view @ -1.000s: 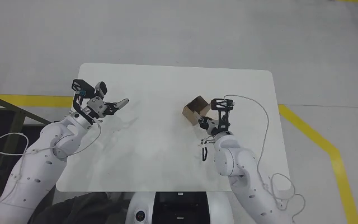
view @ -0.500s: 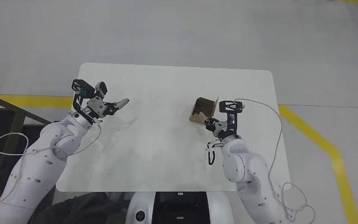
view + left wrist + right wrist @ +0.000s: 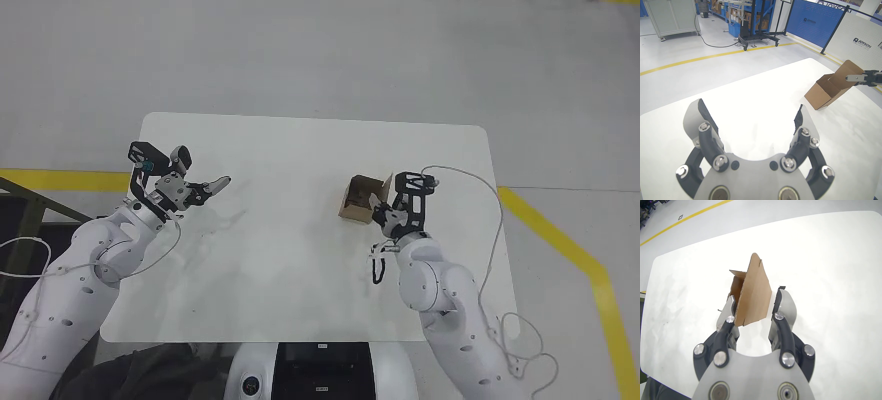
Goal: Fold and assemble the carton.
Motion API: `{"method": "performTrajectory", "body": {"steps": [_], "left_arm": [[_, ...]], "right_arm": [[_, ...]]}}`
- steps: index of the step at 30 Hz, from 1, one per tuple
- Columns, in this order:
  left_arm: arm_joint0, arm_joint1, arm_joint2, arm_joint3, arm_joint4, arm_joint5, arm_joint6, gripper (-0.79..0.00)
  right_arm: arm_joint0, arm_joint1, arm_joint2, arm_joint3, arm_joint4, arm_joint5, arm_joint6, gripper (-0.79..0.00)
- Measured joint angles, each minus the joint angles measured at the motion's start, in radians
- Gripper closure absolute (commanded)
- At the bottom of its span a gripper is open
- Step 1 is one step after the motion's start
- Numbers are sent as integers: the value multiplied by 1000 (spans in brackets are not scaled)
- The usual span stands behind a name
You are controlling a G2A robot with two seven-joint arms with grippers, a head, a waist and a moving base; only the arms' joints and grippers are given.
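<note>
Right gripper [image 3: 756,294] of mine has its fingers apart, with the big flap [image 3: 755,306] of the carton [image 3: 821,94] standing between them. One finger [image 3: 730,306] touches the edge of the flap. The other finger is a little way off from it. So I am around the flap but not squeezing it.

The carton sits on the white table [image 3: 280,260], on my right-hand side. It already looks like a box, not a flat sheet, so I think that part is done. Its mouth is open and I can see inside. The big flap sticks up and out. A small side flap [image 3: 736,273] stands up too and is not tucked in.

I can't tell if the bottom of the box is shut, because it is hidden from me.

My left gripper [image 3: 750,105] is wide open and holds nothing. It hangs over the table, well apart from the carton.

I think I am about halfway. What is left: push the small flaps in, bend the big flap down over the mouth, and tuck it shut. The carton looks light, so it may slide when I push it.
</note>
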Motion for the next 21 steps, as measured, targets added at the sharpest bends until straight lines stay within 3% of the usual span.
{"method": "performTrajectory", "body": {"steps": [21], "left_arm": [[0,0,0,0,0,0,0,-785]], "right_arm": [[23,-4,47,95,60,-90,-62,-308]]}}
